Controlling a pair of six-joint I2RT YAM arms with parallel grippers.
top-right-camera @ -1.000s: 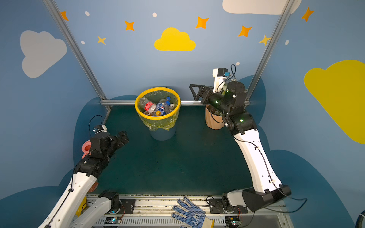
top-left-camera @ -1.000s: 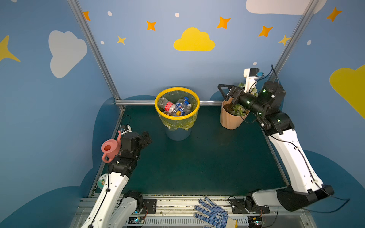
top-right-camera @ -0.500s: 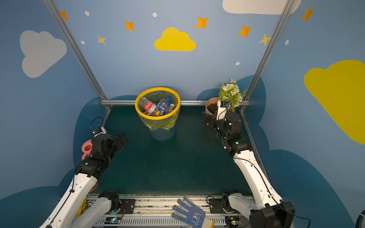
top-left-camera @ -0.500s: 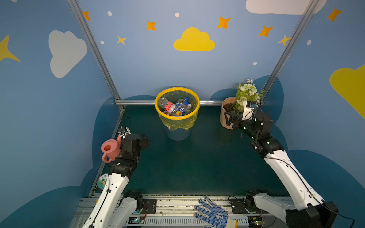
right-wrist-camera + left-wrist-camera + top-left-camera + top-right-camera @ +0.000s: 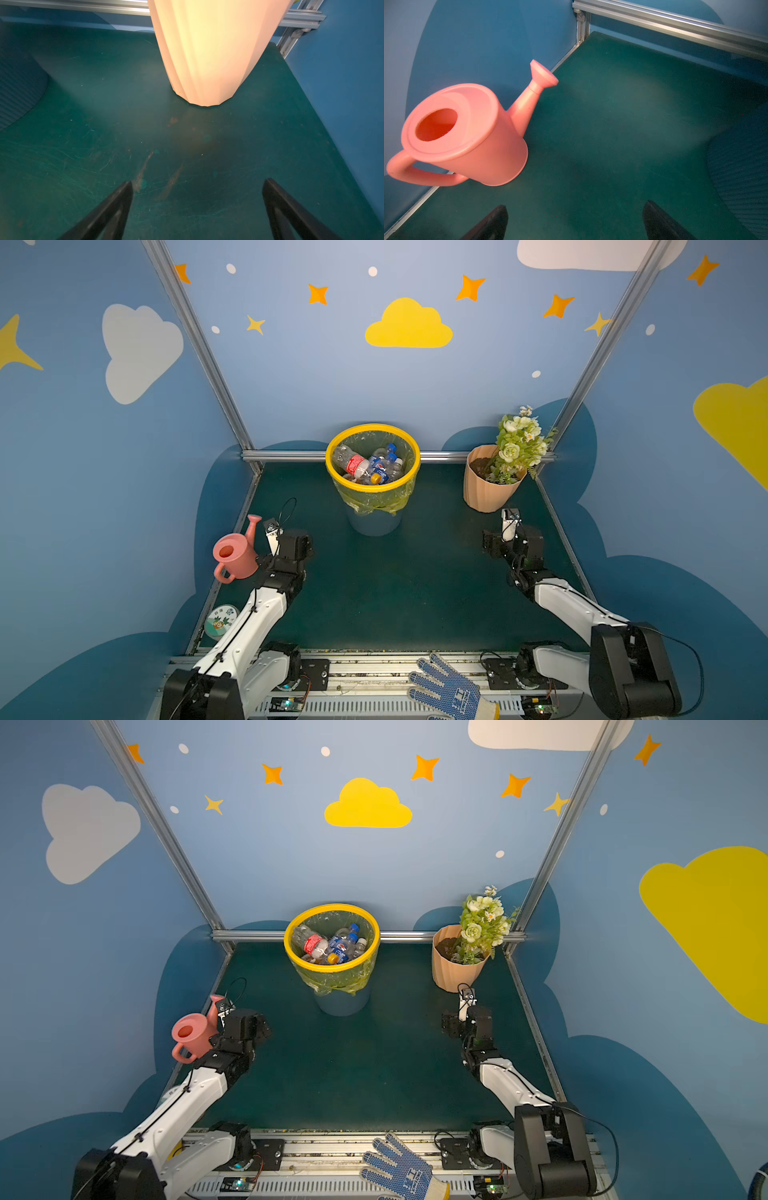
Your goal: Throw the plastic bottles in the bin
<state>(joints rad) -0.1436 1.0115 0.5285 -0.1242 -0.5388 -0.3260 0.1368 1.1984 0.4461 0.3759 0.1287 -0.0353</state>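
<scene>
Scratched matt green mat (image 5: 104,145); smooth pink plastic watering can (image 5: 471,135).

One bin (image 5: 374,488) standing, at least four plastic bottles (image 5: 354,464) lying heaped inside it, exact number unclear, one flower pot (image 5: 486,493) standing, one watering can (image 5: 237,556) sitting, one round jar (image 5: 220,621) standing, one glove (image 5: 451,689) resting, two robot arms (image 5: 266,614) reaching in.

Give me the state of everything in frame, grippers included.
plastic bottles: those in view lie piled inside the bin.
bin: upright, liner in, top open.
left gripper: open, empty.
right gripper: open, empty.
watering can: upright.
flower pot: upright, flowers in it.
jar: upright, lid on.
glove: flat at the front edge, fingers spread.
</scene>
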